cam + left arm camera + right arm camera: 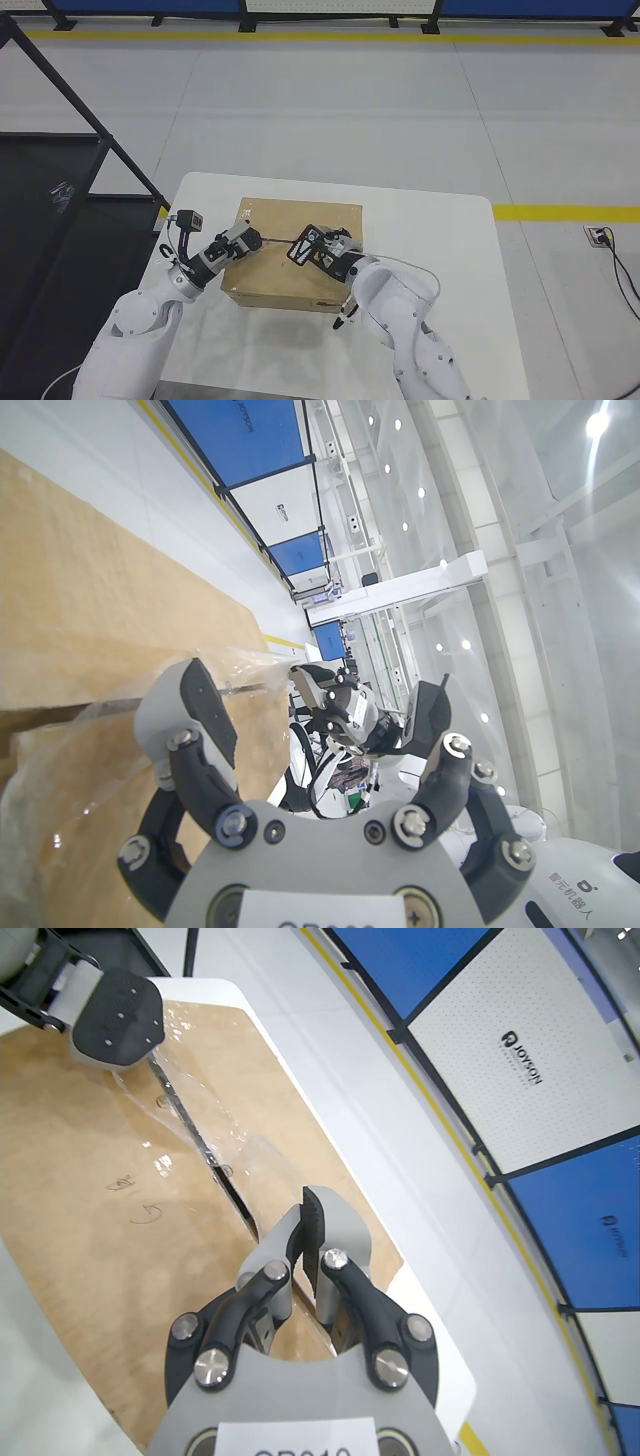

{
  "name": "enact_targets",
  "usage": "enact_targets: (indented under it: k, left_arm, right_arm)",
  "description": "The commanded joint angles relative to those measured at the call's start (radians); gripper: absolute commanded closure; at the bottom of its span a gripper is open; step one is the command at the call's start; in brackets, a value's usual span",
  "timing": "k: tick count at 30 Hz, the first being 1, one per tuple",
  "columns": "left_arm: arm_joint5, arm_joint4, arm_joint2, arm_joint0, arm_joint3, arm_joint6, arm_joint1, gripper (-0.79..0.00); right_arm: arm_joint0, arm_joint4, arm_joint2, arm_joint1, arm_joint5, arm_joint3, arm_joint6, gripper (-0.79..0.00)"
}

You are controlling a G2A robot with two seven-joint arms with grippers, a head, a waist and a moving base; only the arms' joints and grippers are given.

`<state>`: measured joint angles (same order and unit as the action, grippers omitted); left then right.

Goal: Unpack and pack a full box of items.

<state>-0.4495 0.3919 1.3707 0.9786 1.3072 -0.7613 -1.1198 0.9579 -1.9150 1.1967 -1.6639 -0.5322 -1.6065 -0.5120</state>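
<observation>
Probably heavy while full, the closed brown cardboard box (pixel 290 265) is sitting mid-frame on the white tabletop (pixel 440 270); its stiff flaps are best taken at the centre seam, where crinkled clear tape (pixel 235 1133) is lifting. The left gripper (pixel 320 710) is holding its fingers wide at the box's frame-left edge; the right gripper (pixel 307 1208) is hovering over the seam, fingers pressed together.
</observation>
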Motion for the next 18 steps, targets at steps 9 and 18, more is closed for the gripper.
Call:
enact_targets:
  k: [9, 18]
  left_arm:
    - [-0.004, 0.007, 0.004, 0.001, -0.004, -0.003, 0.001, -0.785]
    - [-0.003, 0.011, 0.011, 0.008, 0.002, -0.006, 0.002, -0.785]
  right_arm:
    - [-0.088, 0.376, 0.073, -0.004, -0.038, 0.127, 0.019, 0.0]
    - [-0.12, 0.493, 0.105, 0.002, 0.015, 0.196, 0.025, 0.0]
